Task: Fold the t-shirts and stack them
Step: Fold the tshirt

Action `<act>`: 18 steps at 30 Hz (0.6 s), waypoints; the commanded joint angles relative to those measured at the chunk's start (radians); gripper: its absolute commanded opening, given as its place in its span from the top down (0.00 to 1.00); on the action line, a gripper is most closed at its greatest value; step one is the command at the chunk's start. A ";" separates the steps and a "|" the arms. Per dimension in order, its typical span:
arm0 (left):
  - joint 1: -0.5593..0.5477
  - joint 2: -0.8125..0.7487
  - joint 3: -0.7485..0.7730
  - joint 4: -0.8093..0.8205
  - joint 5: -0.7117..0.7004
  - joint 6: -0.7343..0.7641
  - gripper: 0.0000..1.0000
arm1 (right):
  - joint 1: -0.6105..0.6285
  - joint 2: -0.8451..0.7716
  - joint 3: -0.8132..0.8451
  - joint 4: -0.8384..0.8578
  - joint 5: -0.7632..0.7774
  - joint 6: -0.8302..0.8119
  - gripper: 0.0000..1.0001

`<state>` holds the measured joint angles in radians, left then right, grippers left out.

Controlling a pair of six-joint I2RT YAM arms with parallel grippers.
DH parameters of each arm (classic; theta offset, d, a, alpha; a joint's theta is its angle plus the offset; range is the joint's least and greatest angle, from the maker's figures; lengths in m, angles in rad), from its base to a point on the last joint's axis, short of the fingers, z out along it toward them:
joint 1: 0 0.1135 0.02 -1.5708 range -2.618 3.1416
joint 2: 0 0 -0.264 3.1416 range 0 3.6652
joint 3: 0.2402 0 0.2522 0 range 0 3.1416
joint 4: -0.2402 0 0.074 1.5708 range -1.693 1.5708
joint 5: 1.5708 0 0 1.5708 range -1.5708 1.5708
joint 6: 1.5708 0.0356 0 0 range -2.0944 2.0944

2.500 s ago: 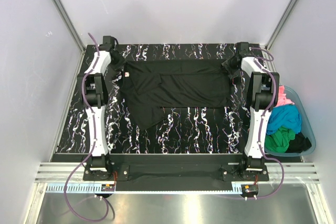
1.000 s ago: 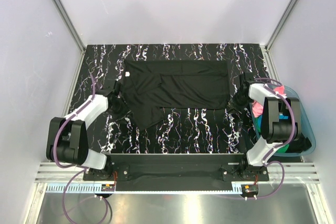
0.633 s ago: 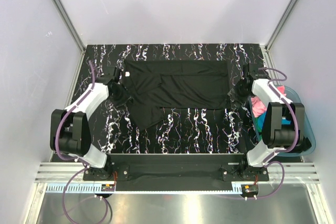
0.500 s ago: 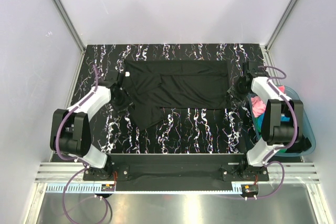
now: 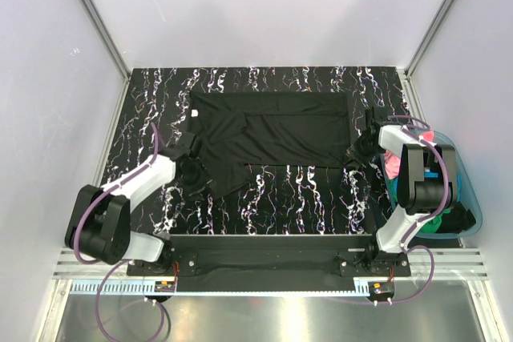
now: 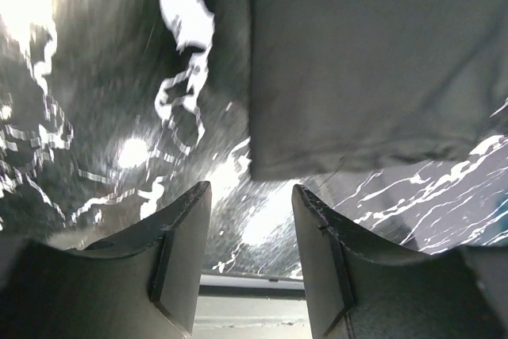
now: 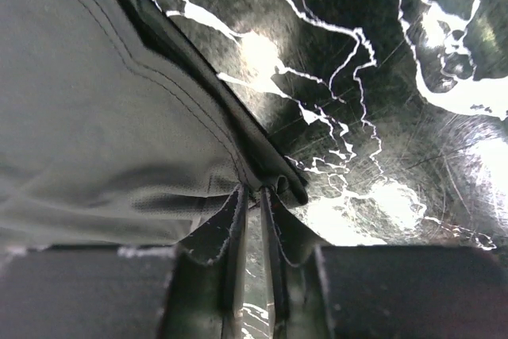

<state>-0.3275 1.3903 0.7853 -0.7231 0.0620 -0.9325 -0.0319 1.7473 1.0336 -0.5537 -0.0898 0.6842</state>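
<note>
Both arms pulled back toward you in the last half second. Your left claw (image 5: 195, 172) slid from the left edge of the black t-shirt (image 5: 272, 130) down to its near left corner. Your right claw (image 5: 358, 152) came down the right edge to the near right corner. The shirt itself hasn't shifted

Black t-shirt: lies flat and spread crosswise on the far half of the marbled table (image 5: 304, 190). It's partly folded over itself, with one flap sticking toward you at the left end

Left claw: fingers (image 6: 178, 252) stand apart with nothing between them, only table showing in the gap. From the left wrist the shirt corner sits just past the tips, a bit toward the right finger. It's near the cloth, and you can't tell whether it touches

Right claw: fingers (image 7: 226, 232) are almost together, with just a thin slit between them. The tips are right on the stitched hem at the shirt's corner. The cloth puckers in toward them, so call it pinching the black t-shirt's hem

Tub (image 5: 473, 206): sits off the table's right edge, beside your right arm. A pink t-shirt (image 5: 392, 163) shows inside it. The arm hides most of the rest, so you can't sort the other colours from here
</note>
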 commanded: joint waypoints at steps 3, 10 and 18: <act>-0.034 -0.030 -0.049 0.089 0.008 -0.111 0.51 | 0.012 -0.048 -0.052 0.026 0.022 -0.006 0.83; -0.056 0.061 -0.031 0.099 -0.011 -0.109 0.58 | 0.017 -0.074 -0.081 0.020 0.044 -0.018 0.86; -0.059 0.052 0.018 0.024 -0.093 -0.068 1.00 | 0.017 -0.083 -0.078 0.015 0.067 -0.043 0.86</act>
<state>-0.3817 1.4487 0.7460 -0.6731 0.0338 -1.0191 -0.0238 1.6897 0.9611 -0.5190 -0.0864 0.6743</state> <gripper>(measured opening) 0.047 0.140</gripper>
